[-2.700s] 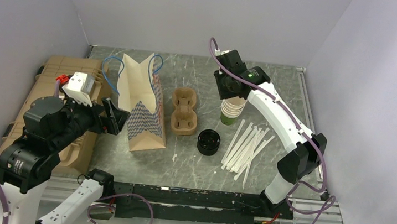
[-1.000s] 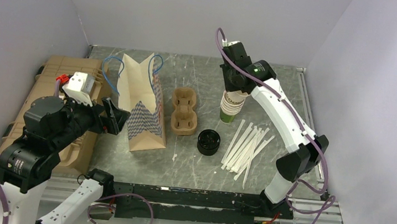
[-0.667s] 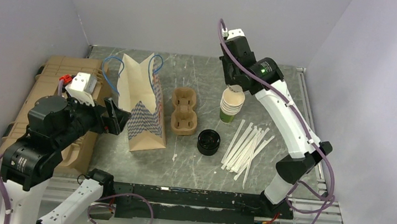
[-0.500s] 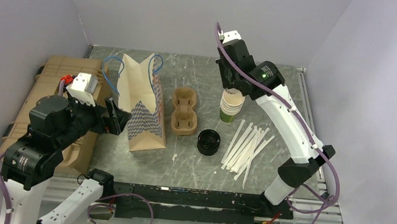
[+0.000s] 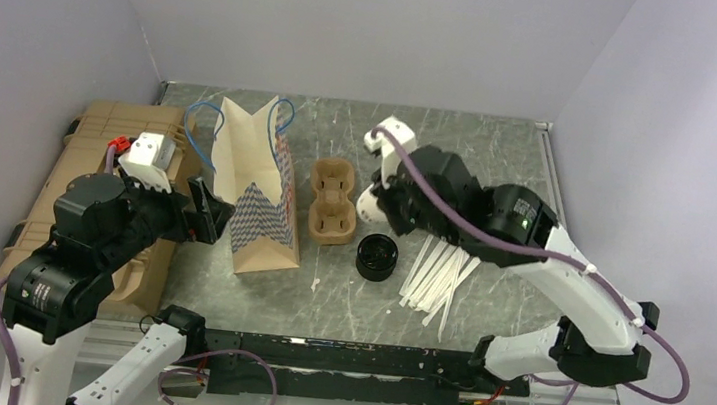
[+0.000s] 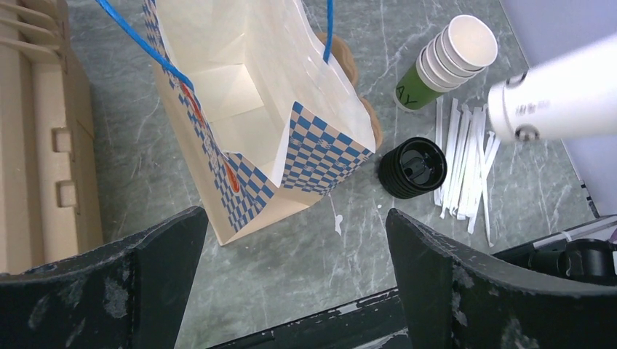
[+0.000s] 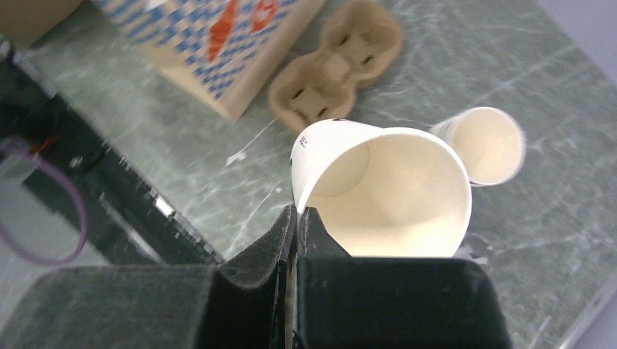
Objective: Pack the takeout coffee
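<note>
From above, we see the whole table [image 5: 344, 302]. Our wrist views both look down, sharing the cup stack [image 6: 444, 62].

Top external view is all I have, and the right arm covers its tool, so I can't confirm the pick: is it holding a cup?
Observer: Yes. The right wrist view shows the right tool shut on the rim of one cream paper cup.
Operator: Lid on it?
Observer: No, it is lidless and empty inside.
Operator: Bag ready?
Observer: The left wrist view looks into the paper bag: standing open, nothing inside.
</note>
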